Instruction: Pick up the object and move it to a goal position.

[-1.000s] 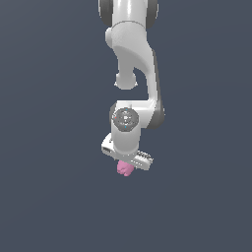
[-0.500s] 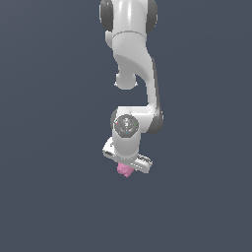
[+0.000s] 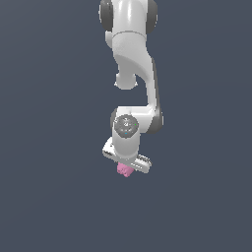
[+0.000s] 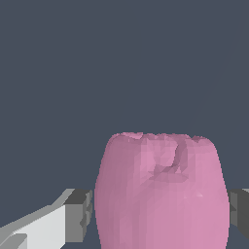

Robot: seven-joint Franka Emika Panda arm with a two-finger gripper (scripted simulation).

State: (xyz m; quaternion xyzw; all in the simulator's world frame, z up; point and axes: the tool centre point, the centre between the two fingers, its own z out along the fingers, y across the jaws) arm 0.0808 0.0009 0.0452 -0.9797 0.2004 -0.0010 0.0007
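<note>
So you've got the white arm (image 3: pixel 133 74) coming down from the top of the exterior view, with the wrist bent so the gripper (image 3: pixel 126 167) points down at the flat dark grey-blue surface (image 3: pixel 49 197). The pink object (image 3: pixel 124 170) is sitting right under the hand, poking out just below the white crossbar of the gripper, a bit toward the exterior view's left of that bar's far end. From out there it's a tiny lumpy pink nub and most of it is hidden by the hand.

The wrist view is where you actually see what's going on. The object (image 4: pixel 163 192) fills up a big chunk of the frame, matte pink with a bumpy top edge and a crease or dent in its upper face. The grey fingertip pads (image 4: pixel 80 214) sit hard against it on either side, so the jaws are pinching the object between them, not spread wide. You can see one white finger running off behind its pad, while the other pad only peeks in at the frame edge.

Can't tell from either view whether the object is touching the surface or hanging just above it.
</note>
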